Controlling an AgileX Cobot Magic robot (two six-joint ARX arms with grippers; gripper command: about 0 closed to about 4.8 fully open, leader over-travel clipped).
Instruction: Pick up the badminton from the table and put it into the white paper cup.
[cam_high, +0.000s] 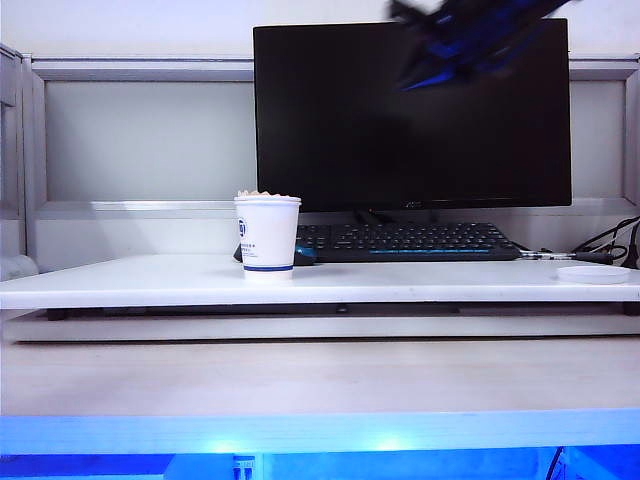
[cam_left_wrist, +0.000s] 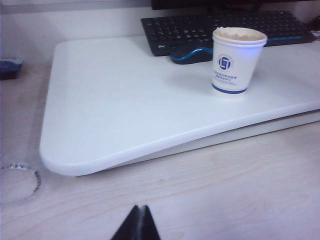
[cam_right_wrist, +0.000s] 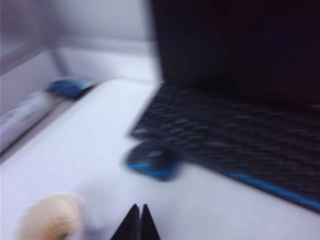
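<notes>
The white paper cup stands upright on the white table, left of the middle. The badminton sits inside it; only cream feather tips show at the rim. The left wrist view shows the cup with the badminton's feathers filling its mouth. My right gripper is a blurred dark shape high in front of the monitor, well above and right of the cup, shut and empty. The blurred cream badminton lies below it. My left gripper is shut over the wooden desk, short of the table's front edge.
A black monitor and keyboard stand behind the cup, with a blue-black mouse beside it. A flat white disc lies at the table's right end near cables. A blue object sits by the table's left side.
</notes>
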